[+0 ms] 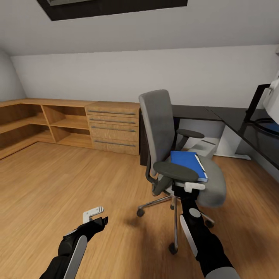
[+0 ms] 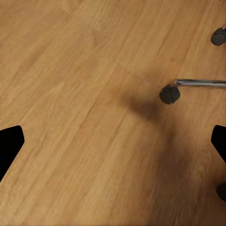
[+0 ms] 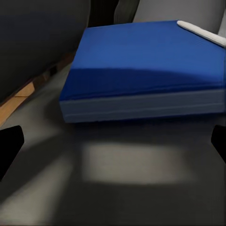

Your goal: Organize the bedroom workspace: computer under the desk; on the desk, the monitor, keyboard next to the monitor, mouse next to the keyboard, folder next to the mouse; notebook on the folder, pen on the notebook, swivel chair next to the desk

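The grey swivel chair (image 1: 159,131) stands mid-room on the wooden floor, turned towards the black desk (image 1: 232,116) at the right. On its seat lies the blue folder (image 1: 186,162), with the thin white pen (image 3: 202,32) resting on the folder (image 3: 141,56) near one corner. My right gripper (image 3: 113,146) is open just above the seat cushion, a short way from the folder's white page edge. In the head view the right arm (image 1: 197,228) reaches up behind the chair's near armrest (image 1: 176,171). My left gripper (image 1: 100,217) is open and empty, low over the floor.
Light wooden corner shelving (image 1: 38,120) and a wooden chest of drawers (image 1: 114,128) line the back wall. The chair's chrome base leg (image 2: 197,84) and a castor (image 2: 169,94) lie close to my left gripper (image 2: 113,146). A thin black stand (image 1: 256,99) rises from the desk.
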Robot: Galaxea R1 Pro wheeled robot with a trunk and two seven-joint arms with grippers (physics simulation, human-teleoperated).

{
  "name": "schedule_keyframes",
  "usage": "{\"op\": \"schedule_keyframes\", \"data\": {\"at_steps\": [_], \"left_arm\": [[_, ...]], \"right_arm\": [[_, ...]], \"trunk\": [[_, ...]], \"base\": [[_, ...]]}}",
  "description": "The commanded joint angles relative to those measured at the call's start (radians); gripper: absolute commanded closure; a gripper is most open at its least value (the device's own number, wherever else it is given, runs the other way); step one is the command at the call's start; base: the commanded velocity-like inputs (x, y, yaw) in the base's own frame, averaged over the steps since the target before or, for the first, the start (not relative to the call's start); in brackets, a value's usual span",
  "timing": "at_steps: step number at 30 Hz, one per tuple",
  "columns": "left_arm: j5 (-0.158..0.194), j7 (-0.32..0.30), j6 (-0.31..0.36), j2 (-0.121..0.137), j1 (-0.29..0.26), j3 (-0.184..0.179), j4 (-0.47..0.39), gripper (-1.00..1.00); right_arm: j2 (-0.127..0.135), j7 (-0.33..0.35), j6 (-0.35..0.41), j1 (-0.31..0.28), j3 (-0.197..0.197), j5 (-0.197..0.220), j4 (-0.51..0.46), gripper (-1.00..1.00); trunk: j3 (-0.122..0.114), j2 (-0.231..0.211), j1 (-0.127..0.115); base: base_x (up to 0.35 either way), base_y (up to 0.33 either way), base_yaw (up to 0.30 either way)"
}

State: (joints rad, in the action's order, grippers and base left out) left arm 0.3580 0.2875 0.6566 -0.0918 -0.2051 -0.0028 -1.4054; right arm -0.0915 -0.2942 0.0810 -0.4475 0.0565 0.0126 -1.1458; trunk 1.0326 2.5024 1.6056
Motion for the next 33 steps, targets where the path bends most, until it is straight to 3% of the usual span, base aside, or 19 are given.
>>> {"op": "schedule_keyframes", "data": {"at_steps": [1,20,25,27,28,33], "left_arm": [[0.010,0.009,0.003,0.000,0.000,0.000,-0.001,-1.00],[0.010,0.012,0.003,0.000,0.000,0.000,-0.001,-1.00],[0.010,0.014,0.002,0.001,0.000,0.002,-0.001,-1.00],[0.010,0.014,0.002,0.002,0.000,0.002,-0.001,-1.00],[0.009,0.014,-0.003,0.002,0.000,0.004,-0.001,-1.00],[0.009,0.014,-0.048,0.003,0.000,0.003,-0.001,-1.00]], "right_arm": [[0.001,-0.006,0.006,0.000,0.002,0.001,-0.002,-1.00],[0.007,-0.005,0.003,0.000,-0.005,0.002,-0.001,-1.00],[0.014,-0.002,0.002,0.000,-0.023,0.005,0.000,-1.00],[0.016,0.001,0.003,0.000,-0.049,0.006,0.000,-1.00],[0.017,0.004,0.003,0.000,-0.107,0.012,0.000,-1.00],[0.017,0.005,0.004,0.000,-0.265,0.103,-0.005,-1.00]], "trunk": [[0.001,0.000,0.000],[-0.013,0.000,0.000],[-0.014,0.000,0.000],[-0.014,0.000,0.000],[-0.014,0.000,0.000],[-0.014,0.000,0.000]], "base": [[0.000,0.001,-0.013],[0.000,0.000,-0.205],[0.000,0.000,-0.256],[0.000,0.000,-0.175],[0.000,0.000,-0.070],[0.000,0.000,-0.022]]}}
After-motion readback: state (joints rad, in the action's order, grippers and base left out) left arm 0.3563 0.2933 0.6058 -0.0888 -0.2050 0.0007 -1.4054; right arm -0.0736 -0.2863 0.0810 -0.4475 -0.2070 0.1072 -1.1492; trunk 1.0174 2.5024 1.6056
